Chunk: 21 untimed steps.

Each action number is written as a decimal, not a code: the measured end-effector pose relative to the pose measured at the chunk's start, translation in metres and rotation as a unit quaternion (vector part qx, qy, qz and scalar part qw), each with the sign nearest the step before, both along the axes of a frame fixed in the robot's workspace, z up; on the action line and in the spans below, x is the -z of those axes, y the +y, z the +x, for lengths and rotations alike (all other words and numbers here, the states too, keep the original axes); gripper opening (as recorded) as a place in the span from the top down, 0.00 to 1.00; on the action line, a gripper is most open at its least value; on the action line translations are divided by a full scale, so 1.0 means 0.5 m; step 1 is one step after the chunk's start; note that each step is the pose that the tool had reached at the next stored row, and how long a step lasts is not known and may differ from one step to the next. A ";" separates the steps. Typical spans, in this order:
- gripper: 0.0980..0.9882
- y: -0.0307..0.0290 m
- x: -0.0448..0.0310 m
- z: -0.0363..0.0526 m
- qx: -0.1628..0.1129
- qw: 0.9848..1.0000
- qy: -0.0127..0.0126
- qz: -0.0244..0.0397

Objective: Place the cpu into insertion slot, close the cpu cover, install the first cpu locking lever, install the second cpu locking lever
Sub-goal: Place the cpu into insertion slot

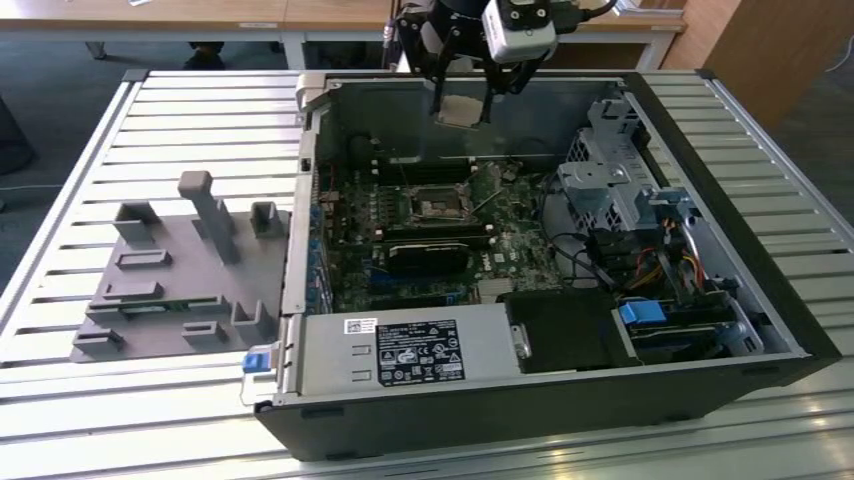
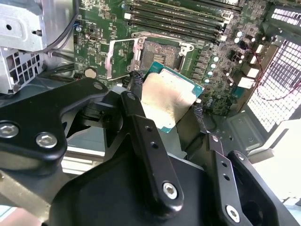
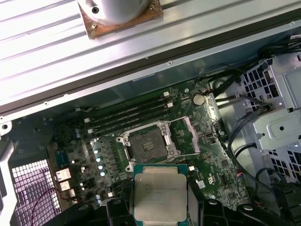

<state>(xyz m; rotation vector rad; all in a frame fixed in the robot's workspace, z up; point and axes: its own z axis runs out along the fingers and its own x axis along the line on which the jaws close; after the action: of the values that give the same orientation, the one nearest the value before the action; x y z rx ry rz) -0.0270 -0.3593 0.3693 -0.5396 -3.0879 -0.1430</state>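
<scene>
One black steel computer case (image 1: 534, 410) is lying open on a slatted silvery metal table (image 1: 134, 420). Above it, one black two-fingered gripper (image 1: 470, 95) is hanging near the far wall. Its fingers (image 2: 141, 122) are clamping opposite edges of the cpu (image 2: 167, 101), a small flat square chip with a pale silvery-beige top and a green rim.

The chip is riding in the air, well apart from the green circuit board (image 3: 221, 165) and from the insertion slot (image 3: 146, 143), a small dark square socket with a silvery rim that is lying bare. The cpu cover (image 2: 138, 52), a thin silvery frame plate, is standing swung open just beside the socket.

By the look of it, the placing step is the one being worked. Doing it well is likely calling for four things:
- squaring the chip's edges to the socket's;
- keeping it level;
- lowering it straight, clear of the raised cover;
- letting it settle without pressing.

Counting from largest to smallest: one table, one case, one grey moulded parts holder (image 1: 174, 280), one board, one gripper, four long black memory slots (image 3: 127, 117), one cover, one socket, one chip.
</scene>
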 end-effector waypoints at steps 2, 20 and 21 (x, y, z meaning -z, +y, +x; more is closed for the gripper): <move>0.51 0.000 0.000 0.000 0.005 1.000 0.000 0.000; 0.51 0.000 0.001 -0.002 0.063 0.998 0.000 0.000; 0.51 0.000 0.002 -0.002 0.067 0.998 0.000 0.000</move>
<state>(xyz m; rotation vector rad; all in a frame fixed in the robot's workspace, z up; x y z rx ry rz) -0.0278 -0.3593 0.3685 -0.7461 -3.0510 -0.1428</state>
